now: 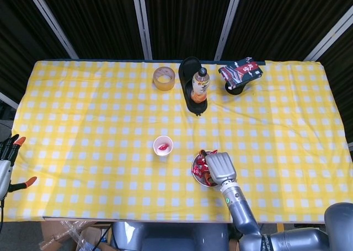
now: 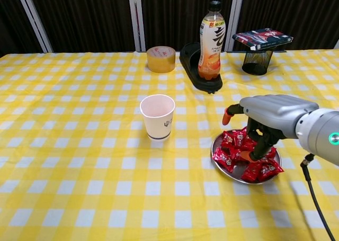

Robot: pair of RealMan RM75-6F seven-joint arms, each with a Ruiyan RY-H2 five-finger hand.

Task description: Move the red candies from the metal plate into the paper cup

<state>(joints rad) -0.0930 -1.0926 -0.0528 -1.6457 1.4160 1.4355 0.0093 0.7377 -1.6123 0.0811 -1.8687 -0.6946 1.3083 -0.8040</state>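
Right hand (image 2: 265, 125) over metal plate (image 2: 218, 144), fingertips among red candies (image 2: 235, 143), grip unclear

Table (image 1: 83, 124) wore yellow-checked cloth. Paper cup (image 2: 157, 116) near centre; metal plate (image 2: 220, 167) right of it. Far side: tape roll (image 2: 161, 59), black tray (image 2: 192, 66) with bottle (image 2: 211, 39), mesh pen holder (image 2: 257, 62) rightmost.

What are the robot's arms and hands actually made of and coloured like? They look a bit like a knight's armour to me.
The right hand is smooth silver-grey metal with orange-red tips on its fingers. Its rounded grey forearm carries a small glowing green light, and a thin black cable hangs beneath it. The left hand, at the edge of the head view, looks darker, with the same orange-red tips.
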